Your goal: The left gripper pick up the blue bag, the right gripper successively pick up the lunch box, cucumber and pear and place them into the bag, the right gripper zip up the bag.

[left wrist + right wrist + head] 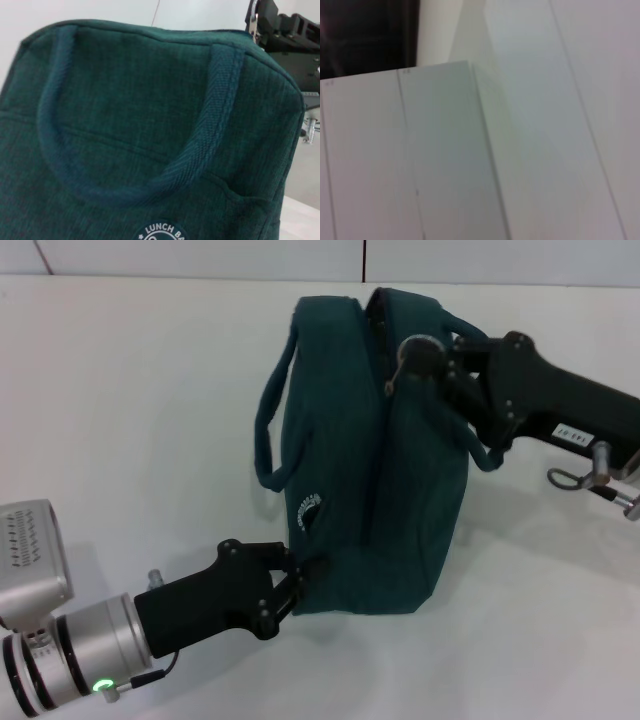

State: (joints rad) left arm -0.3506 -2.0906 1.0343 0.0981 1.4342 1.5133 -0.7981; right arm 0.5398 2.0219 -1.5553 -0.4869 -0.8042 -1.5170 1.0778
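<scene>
Blue bag (370,470): standing upright at the centre of the white table (130,420), zip seam on top running toward 12 o'clock, one loop handle (272,430) drooping off its 9 o'clock side.

Bag, left wrist view (125,115): filling nearly the whole picture, handle (200,150) curving across the fabric, round white "LUNCH BA…" logo (160,232) peeking in at the bottom edge.

Left gripper (290,585): reaching in from 7 o'clock, fingers narrowed and pinching the bag's lower corner at its 7 o'clock end, touching the fabric.

Left arm cuff (70,655): showing silver at the 8 o'clock corner, green ring glowing.

Right gripper (425,360): coming in from 3 o'clock, sitting right at the top of the bag on the zip line, fingertips closed in tight around something small at the seam; looking like the zipper pull, though too hidden to say for sure.

Zip opening: looking open along the stretch toward 12 o'clock of the claw; beyond that, hard to judge.

Right arm: stretching off toward 3 o'clock, small white label (568,435) showing on its side.

Right wrist view: catching only pale wall panels (445,150) and a dark patch at one corner, no fingers, no bag.

Lunch box, cucumber, pear: none showing on the table around the bag.
</scene>
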